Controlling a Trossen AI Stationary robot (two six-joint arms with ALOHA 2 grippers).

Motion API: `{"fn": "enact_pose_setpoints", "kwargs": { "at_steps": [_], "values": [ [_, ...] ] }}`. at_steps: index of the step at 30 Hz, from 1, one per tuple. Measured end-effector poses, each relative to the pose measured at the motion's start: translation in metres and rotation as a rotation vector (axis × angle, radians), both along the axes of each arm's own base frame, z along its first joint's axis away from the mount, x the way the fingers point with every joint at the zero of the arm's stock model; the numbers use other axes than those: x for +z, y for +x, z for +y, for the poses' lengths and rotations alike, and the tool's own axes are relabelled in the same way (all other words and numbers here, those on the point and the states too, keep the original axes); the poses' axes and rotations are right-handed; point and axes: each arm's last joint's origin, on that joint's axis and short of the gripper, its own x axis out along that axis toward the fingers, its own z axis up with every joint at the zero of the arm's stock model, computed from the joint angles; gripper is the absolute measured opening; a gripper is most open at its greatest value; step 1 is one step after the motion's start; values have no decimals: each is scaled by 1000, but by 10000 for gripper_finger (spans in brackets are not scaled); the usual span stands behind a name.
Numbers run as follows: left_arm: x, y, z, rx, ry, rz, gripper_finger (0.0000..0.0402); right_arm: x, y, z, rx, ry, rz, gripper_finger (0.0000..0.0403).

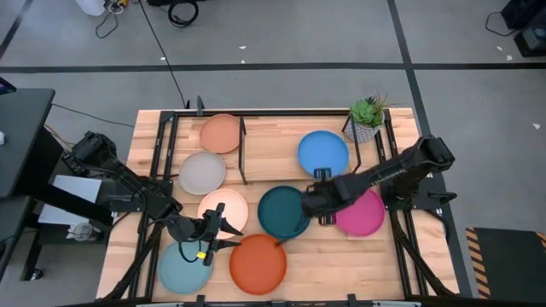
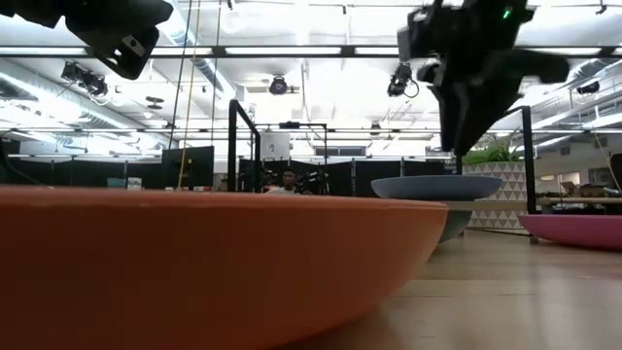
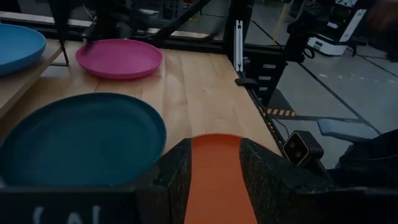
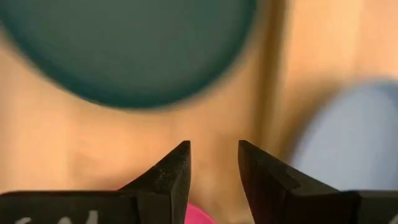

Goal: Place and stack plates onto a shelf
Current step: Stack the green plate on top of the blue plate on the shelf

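Observation:
My left gripper [image 1: 222, 227] [image 3: 214, 144] is open and hovers over the near-left rim of the orange plate [image 1: 258, 263] [image 3: 214, 180], which lies flat on the table; it is well above that plate [image 2: 194, 253]. My right gripper [image 1: 318, 203] [image 4: 212, 147] is open, points down and holds nothing. It is between the dark teal plate [image 1: 282, 211] [image 4: 124, 43] and the magenta plate [image 1: 362, 213]. The bright blue plate [image 1: 323, 153] lies on the shelf [image 1: 273, 149]. Peach [image 1: 220, 134], grey [image 1: 202, 173], cream [image 1: 223, 209] and light aqua [image 1: 182, 266] plates lie on the table.
A potted plant [image 1: 367, 119] stands at the far right corner by the shelf. The shelf's thin black legs [image 1: 243, 153] stand between the grey plate and the blue one. A black frame [image 1: 399, 213] edges the table. Bare wood [image 1: 341, 269] lies near the front edge, right of the orange plate.

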Motion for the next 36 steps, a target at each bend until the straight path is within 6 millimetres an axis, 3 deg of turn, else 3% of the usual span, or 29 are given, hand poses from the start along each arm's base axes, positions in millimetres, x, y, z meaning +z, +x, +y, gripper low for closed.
{"fn": "enact_pose_setpoints", "kwargs": {
  "at_steps": [5,11,15,19,30,36],
  "values": [
    [0,0,0,0,0,-1,141,-4,0,39,175,123,-100,139],
    [0,0,0,5,3,-2,141,-9,-2,67,231,163,-171,138],
    [1,1,1,19,4,-8,141,-31,3,80,245,151,-128,138],
    [1,2,3,32,4,-9,141,-52,12,86,265,66,-77,138],
    [0,3,4,34,15,0,141,-75,27,95,352,-23,2,135],
    [-1,3,4,34,15,1,141,-85,28,96,363,-25,35,93]
  ]
}}
